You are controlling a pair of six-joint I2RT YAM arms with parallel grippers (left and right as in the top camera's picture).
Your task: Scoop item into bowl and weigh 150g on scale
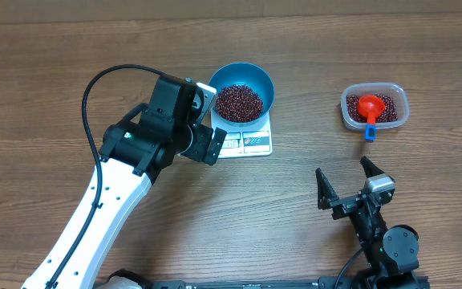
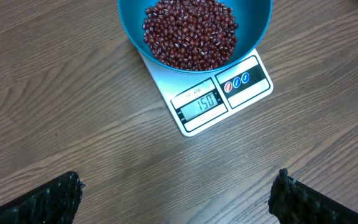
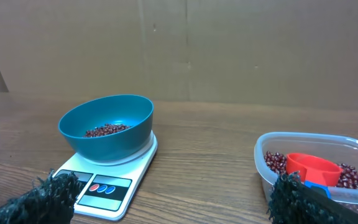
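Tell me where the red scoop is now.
In the overhead view the red scoop lies inside the clear tub at the table's right side, well right of the scale.

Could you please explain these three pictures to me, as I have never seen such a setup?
Two robot arms work at a wooden table. One picture looks down from above; the other two come from a camera on each wrist, with that arm's dark fingers at the bottom. A blue bowl of red-brown beans sits on a white scale reading 150. A clear tub holds more beans and a red scoop. The left gripper and right gripper are open, holding nothing.
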